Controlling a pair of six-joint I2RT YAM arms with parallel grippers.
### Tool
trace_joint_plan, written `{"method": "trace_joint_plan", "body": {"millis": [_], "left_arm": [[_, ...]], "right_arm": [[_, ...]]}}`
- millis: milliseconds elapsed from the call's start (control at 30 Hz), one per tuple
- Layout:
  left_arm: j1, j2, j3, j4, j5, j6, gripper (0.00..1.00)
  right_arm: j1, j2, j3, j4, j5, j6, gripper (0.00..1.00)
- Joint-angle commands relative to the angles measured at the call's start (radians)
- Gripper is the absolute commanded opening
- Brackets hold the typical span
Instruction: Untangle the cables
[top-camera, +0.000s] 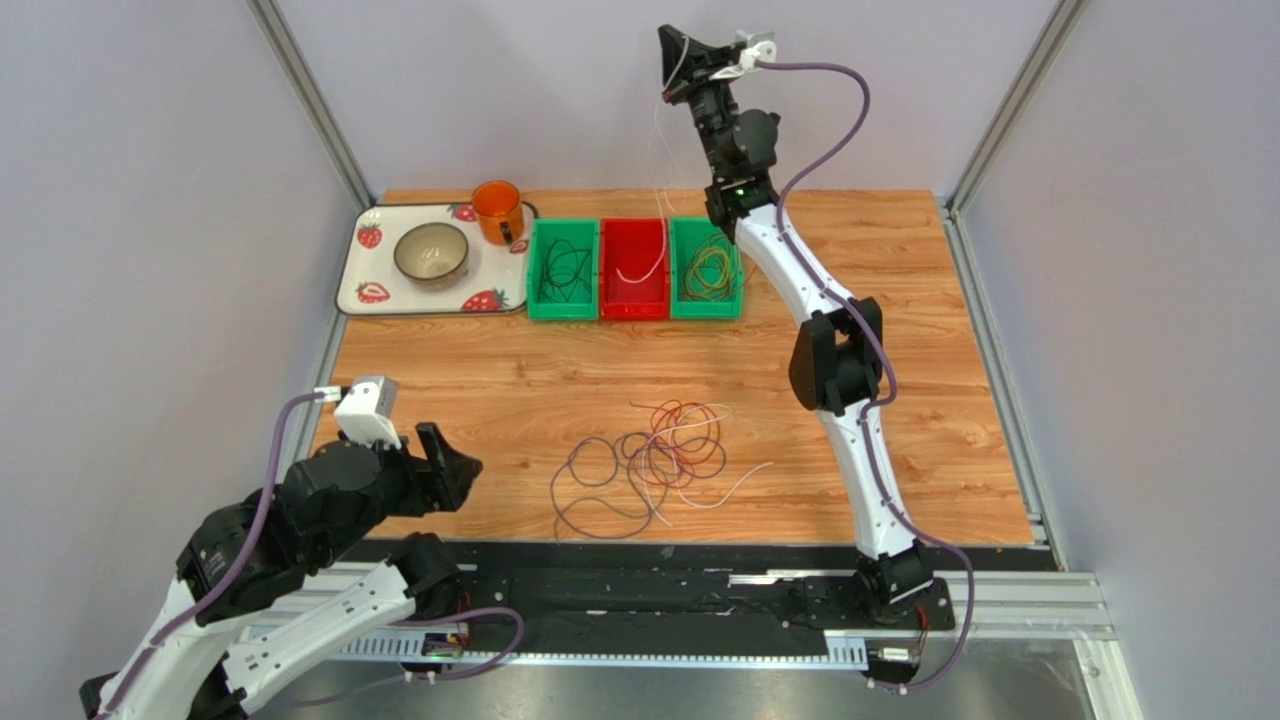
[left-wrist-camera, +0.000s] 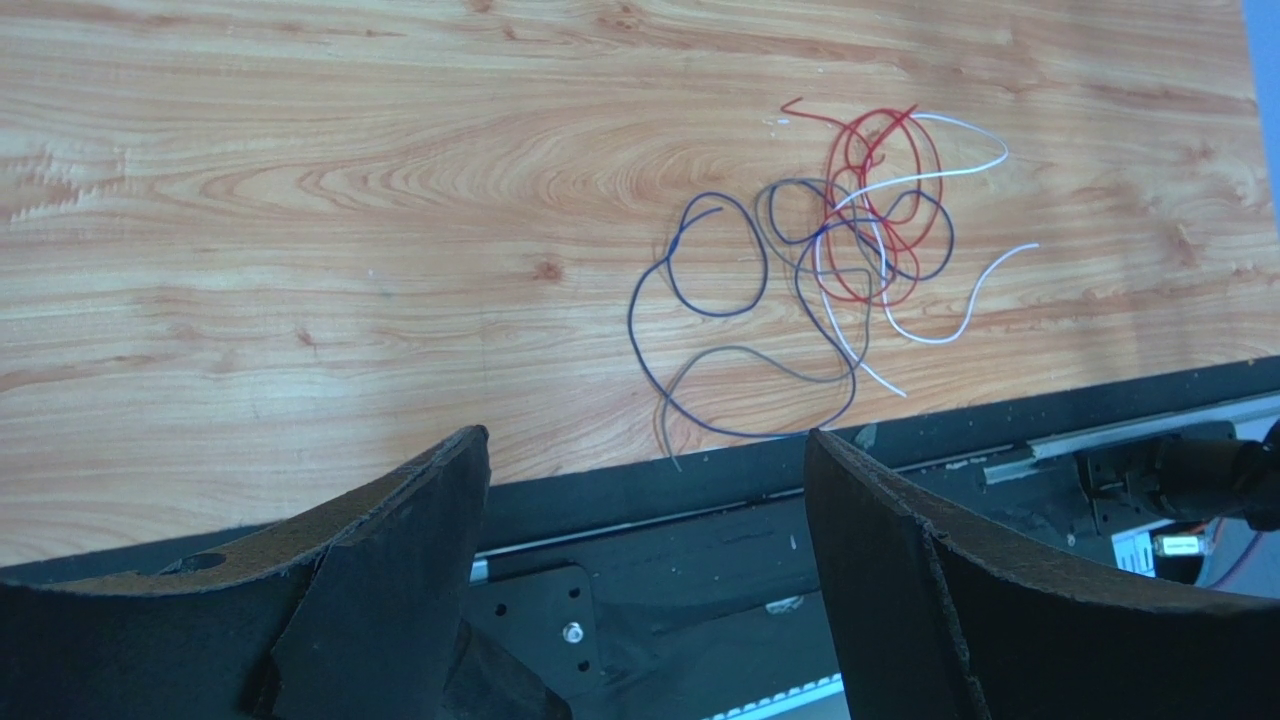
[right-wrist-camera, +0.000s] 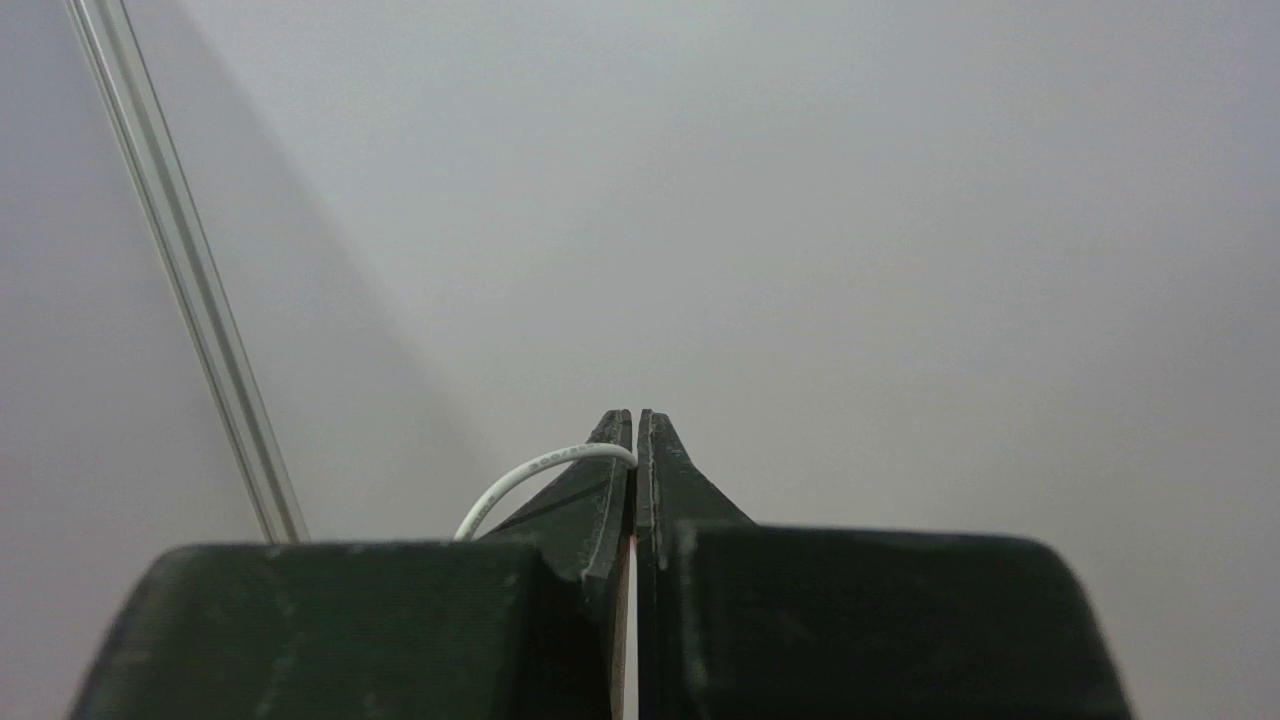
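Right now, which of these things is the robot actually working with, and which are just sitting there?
In the job: tangled cables, white cable pinched by the right gripper, red bin, left green bin, right green bin.
Just lying about: strawberry tray, bowl, orange mug.

The white wire (right-wrist-camera: 526, 474) goes behind a finger of the right gripper (right-wrist-camera: 634, 419), the rest hidden. From above, the crossings in the tangle (top-camera: 661, 450) near the front edge of the counter (top-camera: 451, 398) are too small to tell.
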Motion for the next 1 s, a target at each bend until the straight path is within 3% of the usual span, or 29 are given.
{"method": "trace_joint_plan", "body": {"millis": [0,133,700,967], "left_arm": [[0.005,0.012,0.002,-0.001,-0.006,-0.005,0.85],[0.005,0.014,0.002,0.002,-0.005,-0.004,0.85],[0.006,0.009,0.002,0.002,-0.003,-0.004,0.84],[0.006,0.001,0.0,0.008,0.005,0.003,0.85]], "right_arm": [[0.011,-0.048,-0.176,0.154,-0.034,0.088,0.0],[0.035,-0.108,-0.351,0.208,-0.043,0.06,0.0],[0.112,-0.269,-0.471,0.215,-0.077,-0.076,0.0],[0.132,-0.39,-0.694,0.261,-0.028,-0.097,0.0]]}}
